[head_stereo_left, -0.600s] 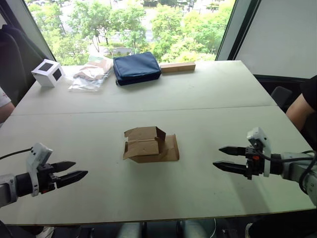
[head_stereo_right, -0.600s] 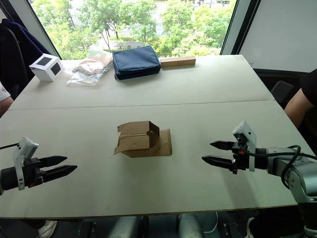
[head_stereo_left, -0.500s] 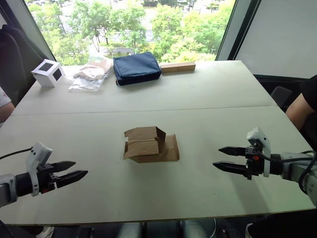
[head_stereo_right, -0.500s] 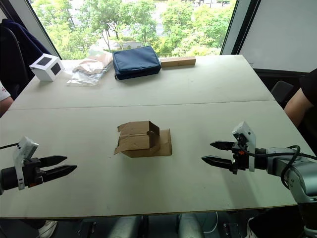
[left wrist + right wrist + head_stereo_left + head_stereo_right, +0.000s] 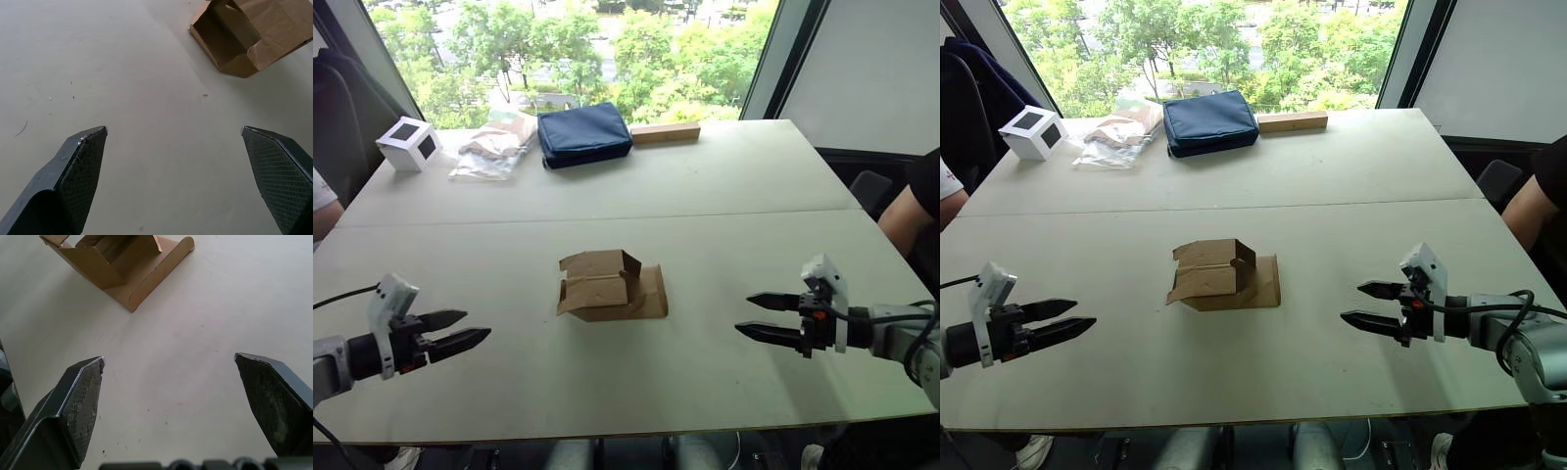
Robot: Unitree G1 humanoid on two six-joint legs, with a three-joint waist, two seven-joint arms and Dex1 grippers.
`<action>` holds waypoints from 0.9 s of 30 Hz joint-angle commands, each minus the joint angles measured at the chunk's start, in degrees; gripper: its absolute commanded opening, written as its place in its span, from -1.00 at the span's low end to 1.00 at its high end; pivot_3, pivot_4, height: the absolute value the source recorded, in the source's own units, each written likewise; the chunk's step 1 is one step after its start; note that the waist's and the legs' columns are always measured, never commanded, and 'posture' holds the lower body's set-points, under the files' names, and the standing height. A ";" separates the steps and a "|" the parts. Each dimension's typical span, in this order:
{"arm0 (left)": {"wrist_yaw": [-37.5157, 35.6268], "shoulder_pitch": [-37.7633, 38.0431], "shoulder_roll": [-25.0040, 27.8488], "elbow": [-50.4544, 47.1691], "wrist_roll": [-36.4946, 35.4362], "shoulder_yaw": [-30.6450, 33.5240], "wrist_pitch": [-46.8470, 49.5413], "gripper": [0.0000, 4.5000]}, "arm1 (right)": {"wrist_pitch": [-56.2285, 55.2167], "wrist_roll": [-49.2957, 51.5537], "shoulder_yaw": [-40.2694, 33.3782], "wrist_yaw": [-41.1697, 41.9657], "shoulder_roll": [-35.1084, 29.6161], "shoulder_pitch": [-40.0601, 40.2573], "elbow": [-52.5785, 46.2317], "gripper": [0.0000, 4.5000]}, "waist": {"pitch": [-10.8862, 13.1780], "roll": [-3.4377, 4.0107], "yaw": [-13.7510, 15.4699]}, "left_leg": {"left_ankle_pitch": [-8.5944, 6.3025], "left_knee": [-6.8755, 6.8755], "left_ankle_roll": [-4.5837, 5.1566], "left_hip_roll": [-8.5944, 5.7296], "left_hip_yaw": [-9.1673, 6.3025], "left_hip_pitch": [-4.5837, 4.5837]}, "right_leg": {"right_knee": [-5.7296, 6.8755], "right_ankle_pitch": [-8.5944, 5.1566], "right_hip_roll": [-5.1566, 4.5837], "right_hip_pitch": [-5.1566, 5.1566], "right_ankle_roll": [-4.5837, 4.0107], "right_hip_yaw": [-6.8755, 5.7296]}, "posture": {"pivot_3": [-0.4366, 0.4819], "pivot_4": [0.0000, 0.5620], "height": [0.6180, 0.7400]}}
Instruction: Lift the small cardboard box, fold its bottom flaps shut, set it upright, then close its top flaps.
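Observation:
The small cardboard box (image 5: 607, 284) lies on its side in the middle of the table, plain brown, with its flaps (image 5: 648, 294) splayed open at both ends; which end is the bottom I cannot tell. It also shows in the left wrist view as the box (image 5: 244, 34) and in the right wrist view as the box (image 5: 122, 264). My left gripper (image 5: 458, 331) hovers open near the front left, well short of the box. At the front right, my right gripper (image 5: 759, 316) is open too, pointing toward the box, with nothing held.
Along the far edge stand a white cube with dark faces (image 5: 408, 143), a plastic bag (image 5: 494, 145), a navy pouch (image 5: 583, 133) and a long wooden block (image 5: 664, 132). A person's arm (image 5: 913, 211) is at the right edge, another person's arm (image 5: 323, 208) at the left.
My left gripper has edged up and slightly toward the box. The right gripper has barely shifted. The box has not moved.

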 commanded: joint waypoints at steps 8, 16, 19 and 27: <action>2.14 -1.96 -0.43 -1.35 1.57 -1.91 -2.16 1.00 | -0.21 -1.30 -1.11 -2.47 -0.09 -0.20 -1.04 0.99 | 0.00 0.00 0.00 | 0.00 0.00 0.00 0.00 0.00 0.00 | 0.00 0.00 0.00 0.00 0.00 -0.01 | -0.05 -0.47 0.95; 5.73 -2.48 -1.74 -0.08 10.82 -5.28 -13.06 1.00 | -3.97 -4.76 0.13 -3.57 1.37 -0.76 1.39 0.99 | -0.01 0.00 0.04 | 0.00 0.00 0.00 -0.01 0.01 0.00 | 0.00 0.00 0.00 0.00 0.00 -0.01 | -0.05 -0.47 0.95; 5.04 -3.65 -1.41 1.61 11.20 -5.19 -14.29 1.00 | -5.94 -6.48 0.53 -3.52 1.44 -1.46 3.46 0.99 | -0.01 0.00 0.02 | 0.00 0.01 0.00 -0.01 0.01 0.00 | 0.01 0.01 0.01 0.00 0.01 -0.01 | -0.05 -0.47 0.95; 1.27 -6.60 0.66 5.21 7.87 -3.95 -10.92 1.00 | -7.92 -6.62 -0.78 -3.46 1.80 -2.21 4.26 0.99 | -0.01 0.00 -0.02 | 0.00 0.03 0.00 -0.01 0.01 0.01 | 0.03 0.02 0.02 0.01 0.04 -0.06 | -0.05 -0.47 0.95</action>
